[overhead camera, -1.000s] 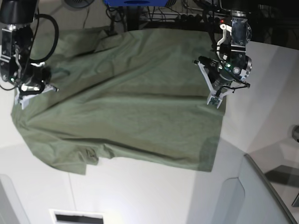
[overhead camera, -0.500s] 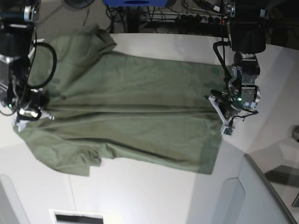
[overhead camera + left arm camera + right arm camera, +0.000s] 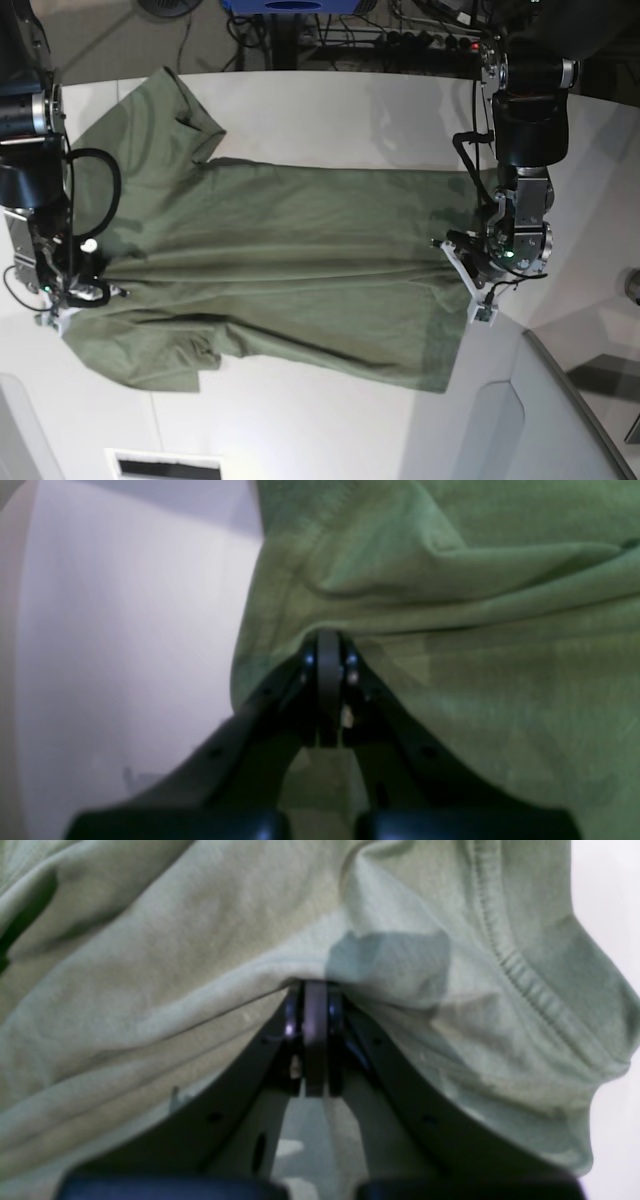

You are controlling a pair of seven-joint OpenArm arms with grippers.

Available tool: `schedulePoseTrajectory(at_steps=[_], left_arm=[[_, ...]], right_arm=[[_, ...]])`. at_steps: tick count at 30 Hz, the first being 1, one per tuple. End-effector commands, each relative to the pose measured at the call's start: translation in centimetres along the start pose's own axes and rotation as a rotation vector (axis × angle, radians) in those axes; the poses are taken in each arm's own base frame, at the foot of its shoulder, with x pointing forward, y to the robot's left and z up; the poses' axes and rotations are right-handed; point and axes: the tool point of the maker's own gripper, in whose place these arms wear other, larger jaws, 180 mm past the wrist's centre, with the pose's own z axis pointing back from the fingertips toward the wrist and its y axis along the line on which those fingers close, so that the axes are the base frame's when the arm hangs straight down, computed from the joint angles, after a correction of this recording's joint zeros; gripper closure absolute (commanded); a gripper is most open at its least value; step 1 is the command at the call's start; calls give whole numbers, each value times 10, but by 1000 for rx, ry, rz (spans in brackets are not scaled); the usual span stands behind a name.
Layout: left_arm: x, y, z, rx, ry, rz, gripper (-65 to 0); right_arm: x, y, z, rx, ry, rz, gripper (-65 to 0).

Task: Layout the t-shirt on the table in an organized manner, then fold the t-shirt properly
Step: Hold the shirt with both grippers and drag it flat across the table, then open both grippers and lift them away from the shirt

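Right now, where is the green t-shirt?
In the base view the t-shirt lies spread across the middle of the white table, stretched between the left gripper and the right gripper.

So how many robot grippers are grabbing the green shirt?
2. The left gripper pinches the t-shirt at its hem edge, on the right side of the base view. The right gripper pinches it near the collar end, on that view's left side. Both are shut on cloth.

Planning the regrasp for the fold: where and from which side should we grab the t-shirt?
Grip the t-shirt at its two end edges, coming in low from outside each end, as the left gripper and right gripper hold it now. Those edges lie flat and exposed on the table; the middle offers no edge.
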Motion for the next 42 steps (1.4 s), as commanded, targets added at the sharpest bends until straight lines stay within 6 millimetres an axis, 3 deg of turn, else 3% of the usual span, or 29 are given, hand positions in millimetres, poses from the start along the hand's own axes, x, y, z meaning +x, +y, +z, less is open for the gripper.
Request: schedulePoseTrajectory(at_steps=[1, 7, 8, 12, 16, 20, 22, 24, 28, 30, 32, 35, 37, 39, 42], left_arm=[[21, 14, 5, 32, -42, 1, 0], [46, 22, 15, 52, -105, 4, 0], [55, 24, 22, 64, -135, -4, 0], [53, 32, 47, 112, -140, -44, 0], [36, 59, 80, 191, -143, -20, 0], [1, 84, 103, 251, -113, 18, 0], [-22, 85, 110, 215, -76, -47, 0], [-44, 76, 114, 147, -42, -122, 0], [-81, 66, 122, 82, 17, -163, 0], [-96, 70, 125, 89, 38, -128, 0], [-105, 80, 129, 110, 45, -83, 0], [-111, 92, 138, 102, -6, 33, 0], [-109, 100, 146, 80, -59, 87, -138], [-112, 101, 150, 42, -83, 118, -235], [-116, 102, 151, 8, -93, 152, -260]], right_arm=[[-13, -15, -2, -48, 51, -2, -6], [14, 7, 15, 13, -33, 21, 0], [20, 14, 23, 37, -60, 35, 0], [29, 31, 59, 109, -158, 91, 0], [23, 16, 96, 157, -233, -31, 0], [12, -29, 130, 136, -276, -189, -11], [4, -47, 142, 119, -270, -251, -71], [-6, -61, 151, 120, -262, -327, -171], [-24, -75, 157, 224, -226, -504, -378], [-39, -80, 153, 278, -192, -593, -444], [-53, -87, 146, 317, -167, -664, -446], [-71, -95, 133, 352, -167, -638, -446], [-82, -95, 125, 374, -154, -604, -446], [-95, -95, 116, 378, -123, -607, -444], [-109, -96, 107, 372, -80, -636, -444]])
